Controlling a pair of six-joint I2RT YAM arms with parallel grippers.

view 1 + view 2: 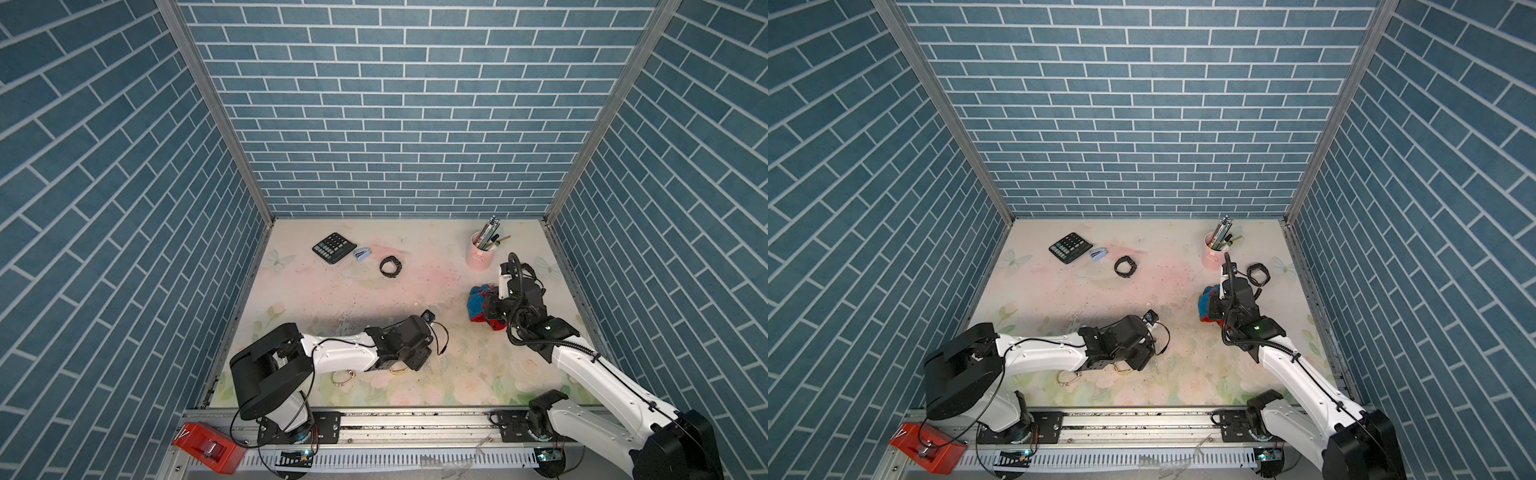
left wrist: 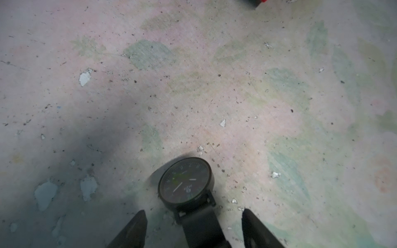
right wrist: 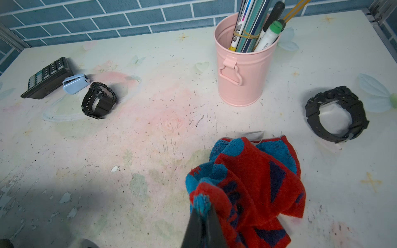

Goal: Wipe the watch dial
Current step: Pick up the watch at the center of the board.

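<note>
1. Down by the near edge of the tabletop (image 1: 457,374), thin gold-coloured loops (image 1: 344,378) are glimpsed under the left arm (image 1: 345,357).
2. Around the middle, the watch (image 2: 185,181) is seen. It has a round, smooth black dial facing up and a flat matte strap. Its long axis is lined up with the left gripper (image 2: 193,210), dial end leading away toward the right edge. The fingers (image 2: 137,227) are spread either side of the strap, with gaps showing.
3. Nearer the right edge, a nubby red-and-blue terry cloth (image 3: 257,176) is bunched up and pinched tight by the right gripper (image 3: 202,212).
4. Toward the far edge, a smooth pink metal tin (image 3: 242,70) of pens (image 3: 266,38) is spotted, with a chunky black watch (image 3: 335,95) beside it. A second chunky watch (image 3: 103,105) lies by the flat calculator (image 3: 46,77).
</note>
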